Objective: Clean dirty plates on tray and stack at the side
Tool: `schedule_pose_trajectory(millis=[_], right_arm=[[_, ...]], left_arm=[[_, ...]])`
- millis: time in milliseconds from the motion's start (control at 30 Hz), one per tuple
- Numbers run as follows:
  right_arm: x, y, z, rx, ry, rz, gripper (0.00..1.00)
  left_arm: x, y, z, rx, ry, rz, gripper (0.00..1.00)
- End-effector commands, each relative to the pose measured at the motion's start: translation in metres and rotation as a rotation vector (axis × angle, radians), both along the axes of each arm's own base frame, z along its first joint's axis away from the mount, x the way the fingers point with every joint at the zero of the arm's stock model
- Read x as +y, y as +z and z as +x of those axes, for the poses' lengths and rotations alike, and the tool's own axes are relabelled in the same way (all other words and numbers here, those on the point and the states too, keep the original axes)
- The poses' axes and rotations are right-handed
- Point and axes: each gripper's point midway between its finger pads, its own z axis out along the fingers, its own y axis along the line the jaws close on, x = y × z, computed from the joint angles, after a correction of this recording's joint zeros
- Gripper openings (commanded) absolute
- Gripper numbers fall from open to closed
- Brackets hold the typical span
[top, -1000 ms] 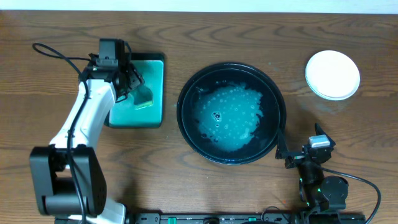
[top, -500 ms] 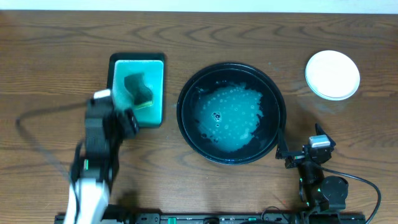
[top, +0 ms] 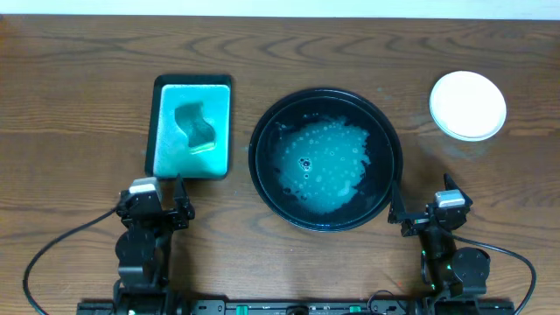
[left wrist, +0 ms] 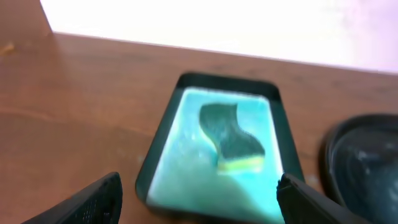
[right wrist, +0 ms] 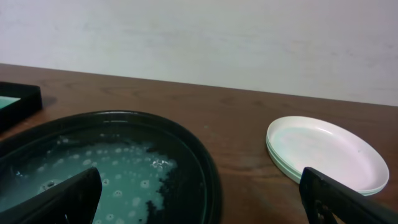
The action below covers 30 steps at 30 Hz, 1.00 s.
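Observation:
The large round black tray (top: 262,131) sits mid-table and holds only pale teal foamy liquid; it also shows in the right wrist view (right wrist: 205,168). The plates (top: 468,105) stand stacked at the far right, white on top, with mint-green edges below in the right wrist view (right wrist: 326,152). My left gripper (top: 154,203) is open and empty at the near left, in front of the rectangular tray, which lies between its fingers in the left wrist view (left wrist: 199,202). My right gripper (top: 429,213) is open and empty at the near right, by the black tray's rim.
A rectangular dark-rimmed teal tray (top: 224,127) stands left of the black tray, with a dark green and yellow sponge (top: 197,125) lying in it, also in the left wrist view (left wrist: 231,138). A wall runs behind the table's far edge.
My left arm has pulled back from over the rectangular tray to the near edge of the table, leaving the sponge in that tray. The right arm has not moved.

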Motion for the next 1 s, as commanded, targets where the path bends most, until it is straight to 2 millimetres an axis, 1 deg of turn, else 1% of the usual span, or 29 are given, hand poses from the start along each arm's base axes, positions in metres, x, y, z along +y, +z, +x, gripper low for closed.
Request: schedule_pose_trajectory(millis=[0,133,267,333,367,400,967], right_arm=[[-0.001,0.0,0.0,-0.001,-0.004,-0.008,0.99],[-0.001,0.0,0.0,-0.001,-0.004,-0.008,0.99],[-0.001,0.0,0.0,-0.001,-0.004,-0.008,0.99],[-0.001,0.0,0.0,-0.001,-0.004,-0.008,0.99],[-0.001,0.0,0.0,-0.001,-0.004,-0.008,0.99],[-0.001,0.0,0.0,-0.001,-0.004,-0.008,0.99],[-0.001,0.0,0.0,-0.001,-0.004,-0.008,0.99]], left_arm=[[-0.001,0.004,-0.001,-0.074,-0.01,0.03,0.8],[-0.007,0.0,-0.003,-0.117,-0.046,0.029,0.8],[-0.014,0.001,-0.005,-0.118,-0.105,0.088,0.8],[-0.011,-0.005,-0.006,-0.096,-0.093,0.087,0.8],[-0.01,-0.011,-0.006,-0.071,-0.089,0.087,0.8],[-0.009,-0.012,-0.007,-0.067,-0.084,0.079,0.8],[-0.005,-0.012,-0.007,-0.066,-0.059,0.074,0.8]])
